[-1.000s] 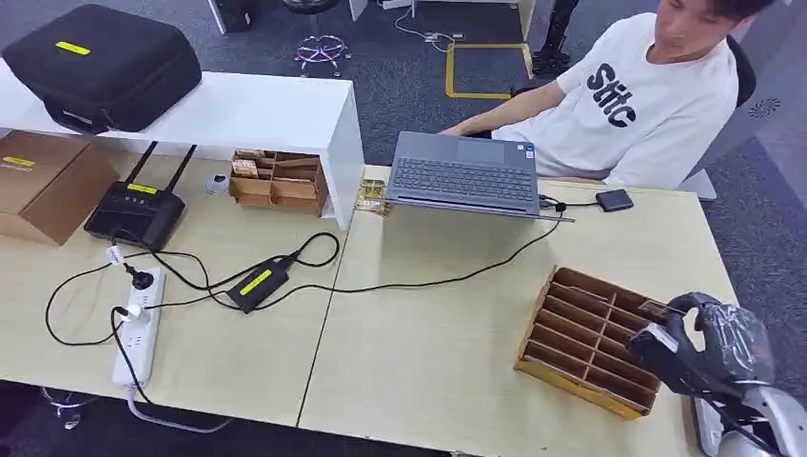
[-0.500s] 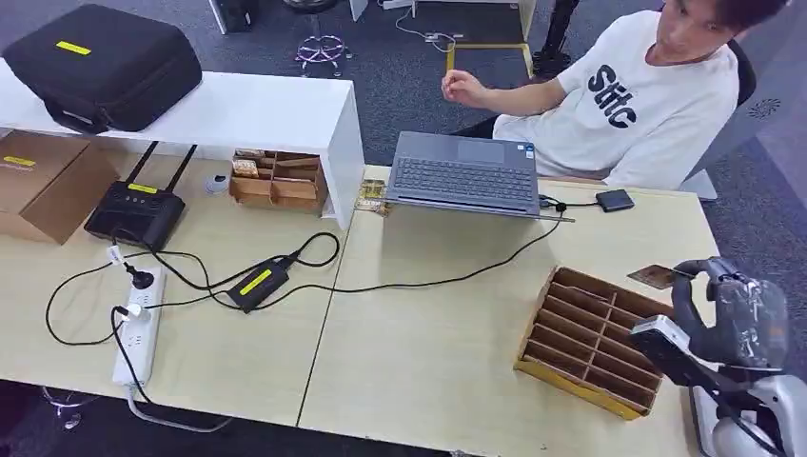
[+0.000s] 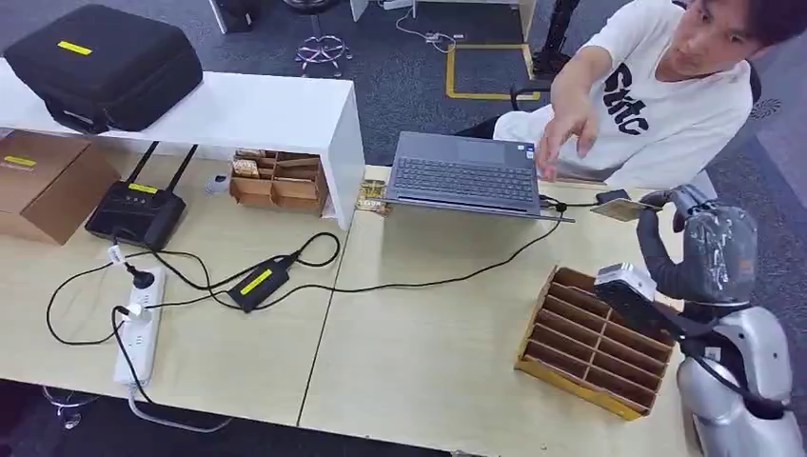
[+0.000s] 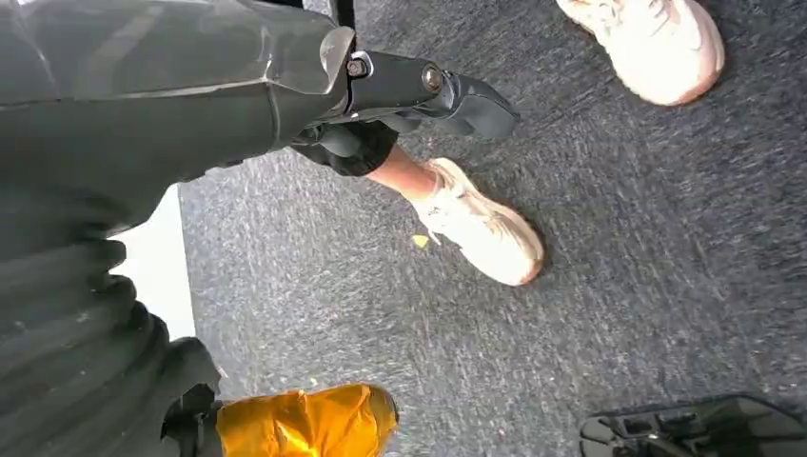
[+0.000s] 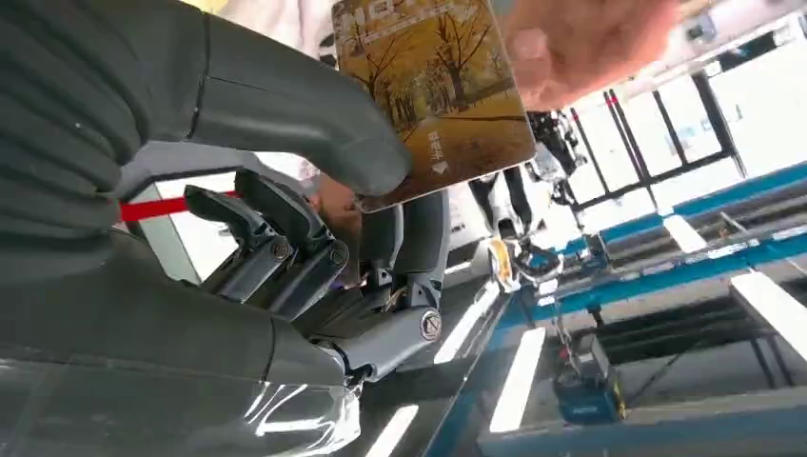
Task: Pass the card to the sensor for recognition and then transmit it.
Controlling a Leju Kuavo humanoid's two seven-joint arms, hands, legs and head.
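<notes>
One card (image 3: 620, 209) is pinched in the right robot hand (image 3: 680, 243), raised near a person's hand (image 3: 563, 133). Its far edge is cut off in the wrist view. Left robot hand (image 4: 124, 238): empty.

Card (image 5: 433, 95): glossy printed plastic. Right hand (image 3: 699, 252): smooth grey plastic, glossy cover. Slotted tray (image 3: 590, 343): matt brown cardboard. Table (image 3: 428, 324): smooth pale wood laminate.

Golden-brown card (image 5: 433, 95), autumn-tree print
</notes>
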